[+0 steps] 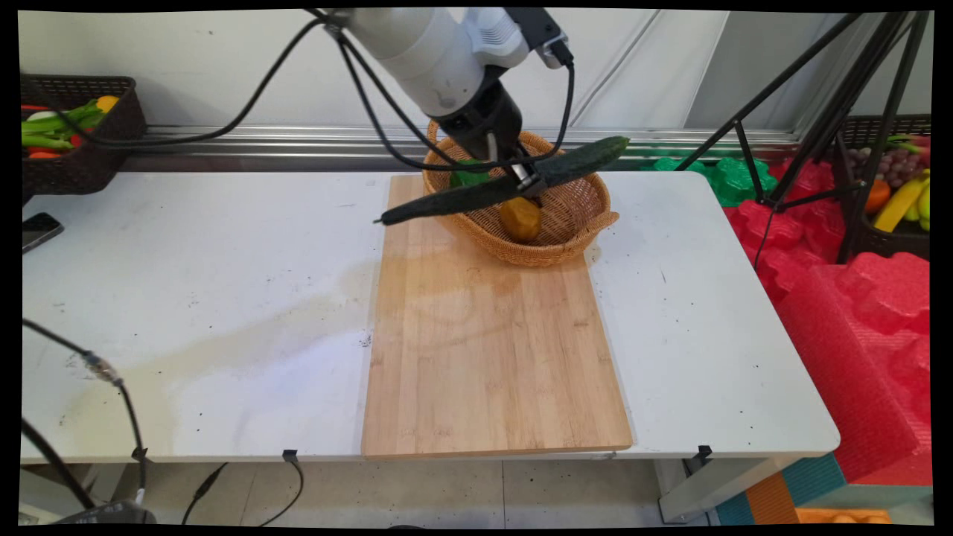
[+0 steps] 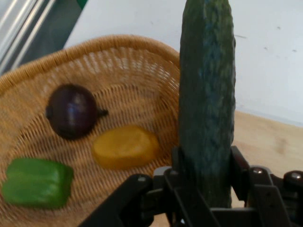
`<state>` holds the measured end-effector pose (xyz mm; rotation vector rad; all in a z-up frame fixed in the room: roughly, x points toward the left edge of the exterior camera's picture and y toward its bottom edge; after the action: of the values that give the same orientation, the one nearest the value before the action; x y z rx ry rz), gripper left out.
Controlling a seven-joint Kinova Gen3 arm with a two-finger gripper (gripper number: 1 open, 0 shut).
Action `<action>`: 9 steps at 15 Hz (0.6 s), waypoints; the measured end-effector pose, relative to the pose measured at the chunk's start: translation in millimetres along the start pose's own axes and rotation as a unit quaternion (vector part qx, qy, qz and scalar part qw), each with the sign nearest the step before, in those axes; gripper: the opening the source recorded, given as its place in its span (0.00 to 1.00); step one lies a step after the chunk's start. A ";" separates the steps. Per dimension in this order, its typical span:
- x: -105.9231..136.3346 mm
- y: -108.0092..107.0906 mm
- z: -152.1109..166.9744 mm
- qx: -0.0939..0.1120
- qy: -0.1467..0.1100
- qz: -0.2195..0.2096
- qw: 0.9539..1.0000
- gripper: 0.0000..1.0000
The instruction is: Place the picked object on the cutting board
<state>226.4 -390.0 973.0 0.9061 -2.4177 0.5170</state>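
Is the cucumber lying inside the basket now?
No. The gripper holds the cucumber above the basket, which contains only a purple onion, a yellow potato and a green pepper.

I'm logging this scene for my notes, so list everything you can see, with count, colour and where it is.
Cucumber: one, dark green, held above the basket.
Basket: one, tan wicker, at the board's far end.
Potato: one, yellow-brown, in the basket.
Onion: one, purple, in the basket.
Pepper: one, green, in the basket.
Cutting board: one, wooden, mid-table.
Table: one, white.
Phone: one, black, table's left edge.
Gripper: one, black, clamped on the cucumber.
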 end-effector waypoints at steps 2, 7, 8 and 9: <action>-5.9 8.9 -10.3 -0.005 -0.006 -0.011 1.000 0.00; -28.0 39.1 -26.6 -0.018 -0.032 -0.065 0.997 0.00; -32.0 45.2 -27.1 -0.021 -0.037 -0.077 0.996 0.00; -35.5 50.2 -26.4 -0.023 -0.042 -0.087 0.995 0.00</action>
<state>223.5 -323.6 965.2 1.1255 -2.3854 0.3648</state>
